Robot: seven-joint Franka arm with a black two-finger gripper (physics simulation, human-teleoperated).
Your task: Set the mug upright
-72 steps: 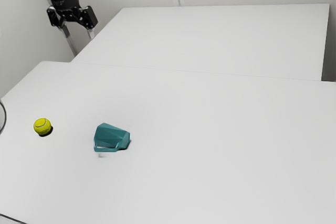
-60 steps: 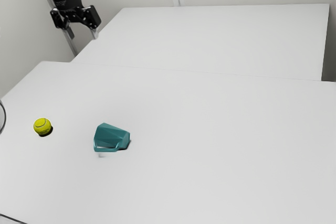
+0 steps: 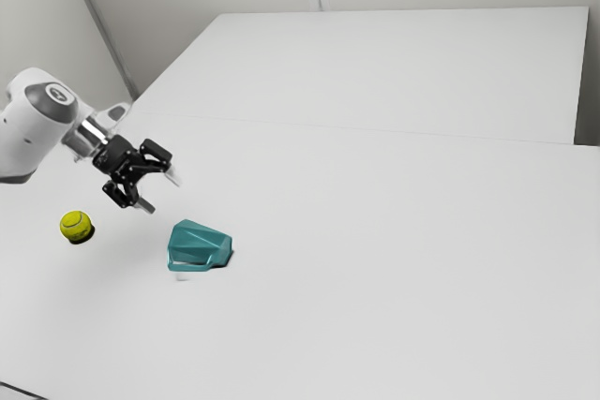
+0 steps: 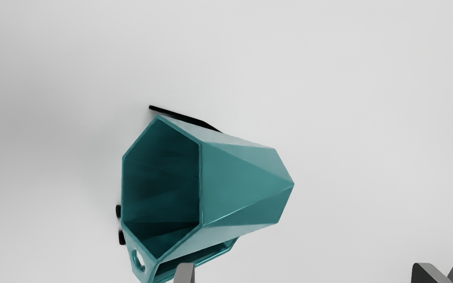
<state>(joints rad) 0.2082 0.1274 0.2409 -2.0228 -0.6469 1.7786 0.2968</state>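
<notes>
My gripper point(image 3: 158, 192) hangs above the table in the exterior view, up and to that view's left of the teal mug point(image 3: 199, 246). The faceted mug lies on its side, its narrower base toward the exterior view's right. Looking from the hand, I see the dark hollow of the mug point(image 4: 242, 181) and its handle low on one side. The gripper point(image 4: 303, 273) is open, fingertips wide apart with nothing held; one tip overlaps the handle in the picture, and whether they touch I cannot tell.
A yellow tennis ball point(image 3: 76, 226) rests on the white table point(image 3: 394, 259), at the exterior view's left of the mug. Behind is another white surface point(image 3: 403, 72). A thin dark line crosses the near left corner.
My arm has swung from the upper left of the exterior view down over the table, much closer to the mug, and the hand has tilted. Mug and ball have stayed where they were.
</notes>
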